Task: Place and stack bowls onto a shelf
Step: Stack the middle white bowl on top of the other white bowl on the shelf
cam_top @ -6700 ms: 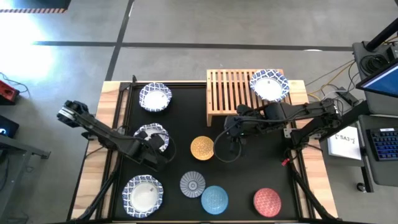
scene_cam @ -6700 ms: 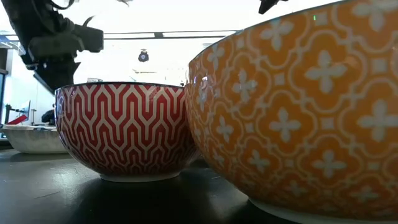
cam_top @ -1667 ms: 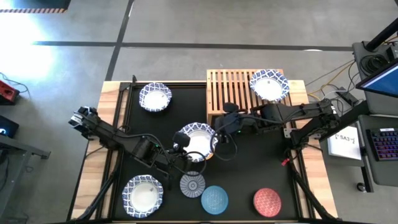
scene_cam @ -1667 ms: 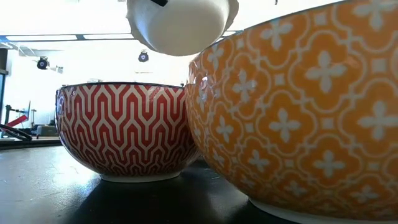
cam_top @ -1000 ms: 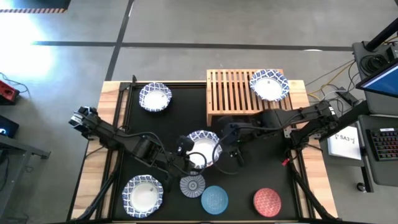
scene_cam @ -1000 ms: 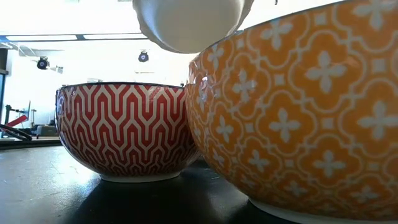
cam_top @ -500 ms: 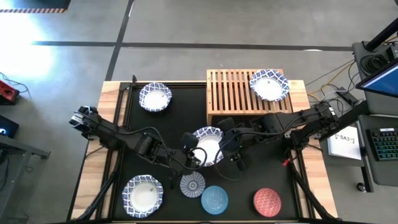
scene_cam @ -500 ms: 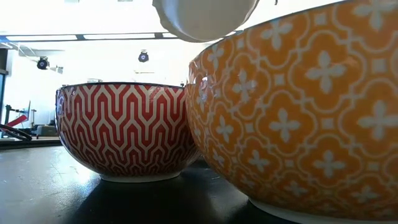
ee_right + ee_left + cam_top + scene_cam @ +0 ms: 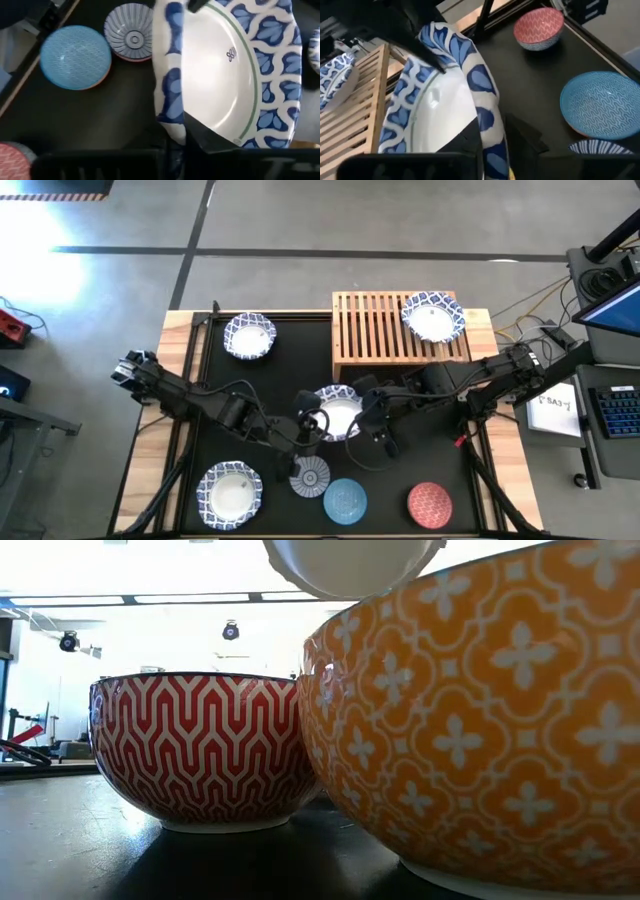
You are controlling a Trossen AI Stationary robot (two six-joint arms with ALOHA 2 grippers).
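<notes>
A white bowl with a blue-patterned rim [image 9: 336, 410] hangs over the middle of the black mat, its underside at the top of the low view [image 9: 350, 565]. My left gripper [image 9: 311, 426] is at its left rim, my right gripper [image 9: 366, 418] at its right rim, each shut on it. The wooden slat shelf [image 9: 380, 330] stands at the far right, with another blue-rimmed bowl [image 9: 433, 317] sitting on its right end. The mustard yellow bowl [image 9: 480, 720] stands on the mat; in the high view the held bowl hides it. My left gripper has the held bowl's rim [image 9: 490, 125] between its fingers, one finger inside the bowl [image 9: 465, 142] and one outside [image 9: 520, 135]. It comes from the table's left. The bowl is lifted clear, mouth up. My right gripper pinches the opposite rim [image 9: 172, 120], one finger inside the bowl [image 9: 210, 135] and one outside. It comes from the table's right, slanting down. The bowl hangs clear of the mat between both grippers.
Two more blue-rimmed bowls stand at the far left [image 9: 249, 335] and near left [image 9: 230, 492]. The grey-blue [image 9: 309, 476], light blue [image 9: 345, 500] and red [image 9: 430, 504] bowls line the near edge. The shelf's left slats are bare.
My left gripper has carried the white bowl toward the table's right and a little up. My right gripper has come in to the bowl's right rim and taken hold of it. The bowl stays level, mouth up.
</notes>
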